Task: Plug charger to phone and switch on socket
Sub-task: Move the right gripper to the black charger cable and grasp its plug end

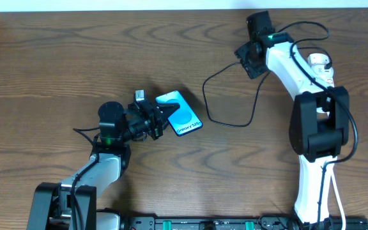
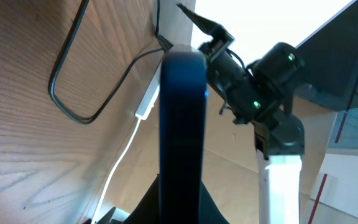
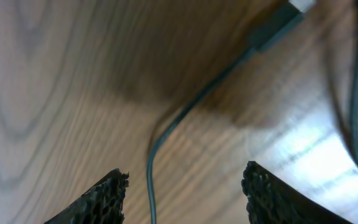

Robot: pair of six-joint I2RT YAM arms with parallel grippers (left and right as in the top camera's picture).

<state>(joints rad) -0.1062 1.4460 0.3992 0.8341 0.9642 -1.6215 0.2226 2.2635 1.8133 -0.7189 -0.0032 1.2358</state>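
Small rectangular smartphone (image 1: pixel 183 115) with a lit blue screen, near the middle of the brown wooden table (image 1: pixel 43 64), clamped by one end between the closed fingers of the left gripper (image 1: pixel 163 119). Thin black charger cable (image 1: pixel 205 92) lying in a loose loop just right of the smartphone, apart from it. Right gripper (image 3: pixel 185 196) poised over the cable's far stretch, jaws roughly half parted and holding nothing, the cable running beneath the gap.

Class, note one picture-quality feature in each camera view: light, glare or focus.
Overhead: sharp, evenly lit, phone screen glowing. Left wrist: phone close, dark and soft, top right washed out. Right wrist: blurred throughout, white glare on the table.
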